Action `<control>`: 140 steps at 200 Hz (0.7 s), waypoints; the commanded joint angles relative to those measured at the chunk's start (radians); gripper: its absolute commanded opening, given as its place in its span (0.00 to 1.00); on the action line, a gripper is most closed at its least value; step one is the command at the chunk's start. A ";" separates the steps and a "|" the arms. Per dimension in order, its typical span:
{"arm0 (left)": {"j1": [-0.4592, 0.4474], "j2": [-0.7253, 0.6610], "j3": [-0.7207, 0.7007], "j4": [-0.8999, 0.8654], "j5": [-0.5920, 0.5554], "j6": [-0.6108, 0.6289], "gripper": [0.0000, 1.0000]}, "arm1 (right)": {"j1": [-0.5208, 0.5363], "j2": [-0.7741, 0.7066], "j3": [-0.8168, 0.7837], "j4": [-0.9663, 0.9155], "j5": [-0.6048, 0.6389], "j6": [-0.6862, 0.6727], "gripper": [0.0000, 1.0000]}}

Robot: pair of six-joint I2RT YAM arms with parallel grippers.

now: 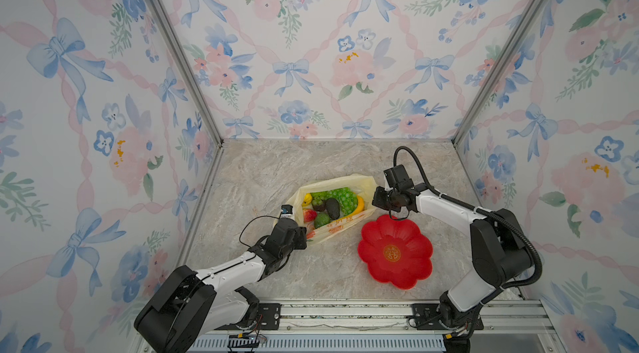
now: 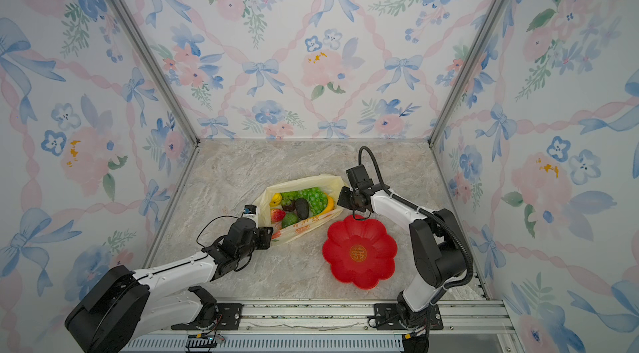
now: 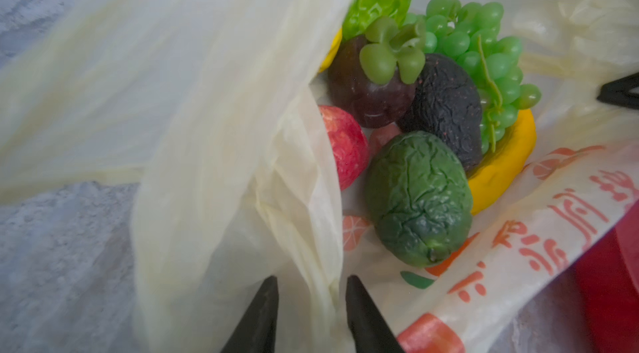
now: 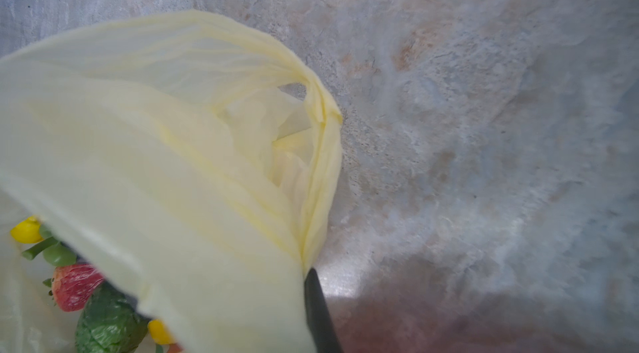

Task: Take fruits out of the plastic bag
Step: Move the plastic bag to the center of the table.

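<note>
Both top views are showing the plastic bag (image 1: 340, 227) (image 2: 311, 227) lying open on the marble-patterned tabletop (image 1: 259, 175), near the middle, just beside the red flower-shaped plate (image 1: 377, 240). All the fruits are sitting inside the bag: a green grape bunch (image 1: 345, 197), a yellow banana (image 1: 360, 204) curving along its right end, a dark avocado (image 1: 333, 207), a bumpy green fruit (image 1: 322, 220), a red strawberry (image 1: 308, 215) and a yellow lemon (image 1: 306, 200).

The left wrist view is looking straight into the bag's mouth. There the left gripper (image 3: 311, 282) is standing partly open, its two black fingers (image 3: 266, 313) apart with a fold of the bag's pale film running loosely between them rather than being squeezed. Just beyond the fold, the bumpy green fruit (image 3: 418, 195) is lying nearest, with the strawberry (image 3: 345, 147), the avocado (image 3: 446, 102), a dark purple mangosteen (image 3: 366, 92) and the grapes (image 3: 484, 50) crowding behind it.

The right gripper (image 4: 311, 275) (image 1: 378, 201) is hovering at the opposite edge of the bag, closed tight and pinching the yellow film, which is draping away from its tip and holding that side lifted off the tabletop.
</note>
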 commanded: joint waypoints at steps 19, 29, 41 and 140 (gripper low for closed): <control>-0.003 -0.179 0.106 -0.297 -0.178 -0.001 0.72 | 0.003 -0.026 -0.012 -0.007 0.024 -0.019 0.00; -0.003 -0.210 0.143 -0.372 -0.229 -0.019 0.78 | 0.004 -0.027 -0.012 -0.011 0.027 -0.019 0.00; -0.002 -0.229 0.180 -0.413 -0.240 -0.008 0.81 | 0.004 -0.030 -0.012 -0.010 0.027 -0.020 0.00; 0.076 0.324 0.545 -0.439 -0.261 0.055 0.89 | 0.017 -0.015 -0.014 0.027 -0.002 -0.019 0.01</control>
